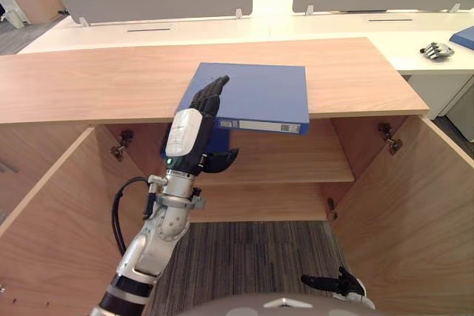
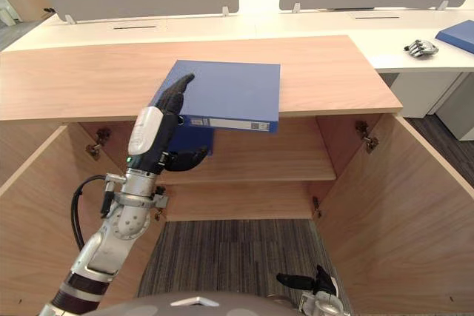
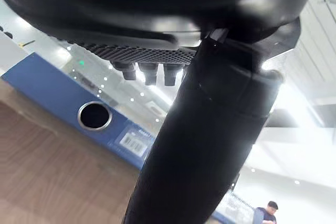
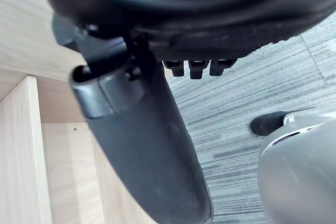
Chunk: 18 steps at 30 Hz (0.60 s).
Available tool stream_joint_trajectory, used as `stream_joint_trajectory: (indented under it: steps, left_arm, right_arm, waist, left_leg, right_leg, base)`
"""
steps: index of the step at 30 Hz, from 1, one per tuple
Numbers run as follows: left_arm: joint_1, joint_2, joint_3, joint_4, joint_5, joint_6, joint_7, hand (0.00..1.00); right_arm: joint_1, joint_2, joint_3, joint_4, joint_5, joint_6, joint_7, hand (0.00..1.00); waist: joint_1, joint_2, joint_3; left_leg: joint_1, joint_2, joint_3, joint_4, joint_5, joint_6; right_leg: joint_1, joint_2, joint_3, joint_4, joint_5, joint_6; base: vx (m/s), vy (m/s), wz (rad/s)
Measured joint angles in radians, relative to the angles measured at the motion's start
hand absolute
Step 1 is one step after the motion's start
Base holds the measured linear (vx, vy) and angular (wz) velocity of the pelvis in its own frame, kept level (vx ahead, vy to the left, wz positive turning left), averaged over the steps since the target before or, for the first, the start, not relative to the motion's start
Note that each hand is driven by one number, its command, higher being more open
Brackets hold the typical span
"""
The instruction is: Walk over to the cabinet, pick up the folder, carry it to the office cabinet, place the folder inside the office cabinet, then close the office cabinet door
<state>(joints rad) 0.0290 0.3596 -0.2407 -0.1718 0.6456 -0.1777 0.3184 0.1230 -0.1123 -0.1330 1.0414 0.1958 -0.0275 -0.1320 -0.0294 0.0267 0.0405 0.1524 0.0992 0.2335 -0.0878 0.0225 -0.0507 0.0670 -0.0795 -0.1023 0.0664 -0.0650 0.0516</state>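
A blue folder (image 1: 259, 90) lies flat on the wooden cabinet top (image 1: 89, 83), its labelled spine (image 3: 52, 95) jutting out past the front edge. My left hand (image 1: 194, 125) reaches up from below. Its fingers lie along the folder's left part and its thumb (image 1: 222, 159) sits under the overhanging edge, but the folder is not pinched between them. Down near the floor at the lower right, my right hand (image 1: 335, 283) hangs with relaxed fingers and holds nothing.
Below the top, the cabinet stands open with a door (image 1: 415, 205) swung out on each side and a shelf (image 1: 296, 168) inside. Behind are white desks (image 1: 244, 24) with grey screens, a spare robot hand (image 1: 437, 50) and another blue folder (image 1: 465, 35). A person (image 3: 265, 213) stands far off.
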Motion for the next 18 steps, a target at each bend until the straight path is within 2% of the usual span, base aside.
stream_joint_trajectory:
  steps: [9, 18]
  left_arm:
    - [-0.077, 0.018, -0.056, 0.092, 0.137, 0.049, 0.001, 1.00]
    - [-0.094, -0.002, -0.068, 0.101, 0.163, 0.060, 0.008, 1.00]
  right_arm:
    - [0.000, 0.001, 0.001, 0.019, 0.002, 0.003, 0.001, 1.00]
    - [0.000, 0.000, -0.003, 0.038, 0.002, 0.008, 0.002, 1.00]
  waist:
    - [-0.031, -0.010, 0.007]
    - [-0.043, -0.010, 0.009]
  left_leg:
    - [-0.001, -0.002, 0.003, 0.000, -0.004, -0.004]
    - [-0.006, -0.002, 0.004, 0.000, -0.005, -0.006]
  right_leg:
    - [0.017, 0.000, 0.002, -0.048, 0.031, 0.003]
    - [0.022, 0.000, 0.001, -0.074, 0.045, 0.006]
  base:
    - [-0.04, 0.015, -0.03]
    - [-0.03, 0.005, -0.01]
